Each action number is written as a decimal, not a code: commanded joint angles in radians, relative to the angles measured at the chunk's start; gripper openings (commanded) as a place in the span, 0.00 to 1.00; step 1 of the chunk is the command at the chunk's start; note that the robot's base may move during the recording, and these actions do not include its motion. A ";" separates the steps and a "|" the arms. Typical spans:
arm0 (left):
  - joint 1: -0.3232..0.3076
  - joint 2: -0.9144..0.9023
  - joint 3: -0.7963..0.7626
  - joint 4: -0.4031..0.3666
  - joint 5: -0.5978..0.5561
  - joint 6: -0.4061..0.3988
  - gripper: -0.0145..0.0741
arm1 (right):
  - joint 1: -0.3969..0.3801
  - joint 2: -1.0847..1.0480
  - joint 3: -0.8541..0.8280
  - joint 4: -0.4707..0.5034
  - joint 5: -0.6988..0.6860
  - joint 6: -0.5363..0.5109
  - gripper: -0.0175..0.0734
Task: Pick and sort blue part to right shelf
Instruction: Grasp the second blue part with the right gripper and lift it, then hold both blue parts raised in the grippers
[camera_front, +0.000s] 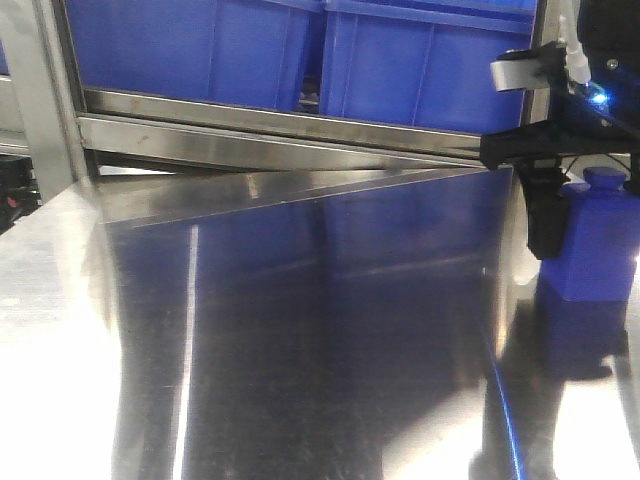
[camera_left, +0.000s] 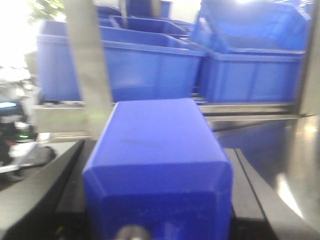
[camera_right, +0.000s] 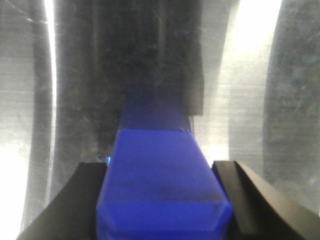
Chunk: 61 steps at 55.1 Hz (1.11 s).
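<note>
In the right wrist view a blue part (camera_right: 160, 190) sits between the two black fingers of my right gripper (camera_right: 160, 167), which is shut on it, directly over the steel table. The front view shows this part (camera_front: 600, 255) upright at the far right, low over the table, with one black finger (camera_front: 546, 225) on its left side. The right shelf (camera_front: 280, 140) stands behind with its flat steel rail and deep blue bins (camera_front: 200, 50). My left gripper (camera_left: 155, 147) is shut on another blue part (camera_left: 157, 165) and faces blue bins (camera_left: 145, 70). It is outside the front view.
The reflective steel table (camera_front: 300, 330) spans the front view. A steel upright (camera_left: 87, 75) stands close in front of the left wrist camera. A steel post (camera_front: 30, 90) frames the shelf at the left. Dark equipment (camera_left: 12, 130) sits at the left.
</note>
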 joint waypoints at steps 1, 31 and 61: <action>-0.004 -0.038 0.000 0.032 -0.047 -0.010 0.53 | -0.003 -0.049 0.012 -0.023 -0.017 0.000 0.52; -0.004 -0.139 0.114 0.035 -0.088 -0.039 0.53 | 0.011 -0.616 0.302 -0.074 -0.246 -0.014 0.52; -0.004 -0.139 0.114 0.035 -0.091 -0.039 0.53 | 0.011 -1.421 0.606 -0.074 -0.299 -0.162 0.52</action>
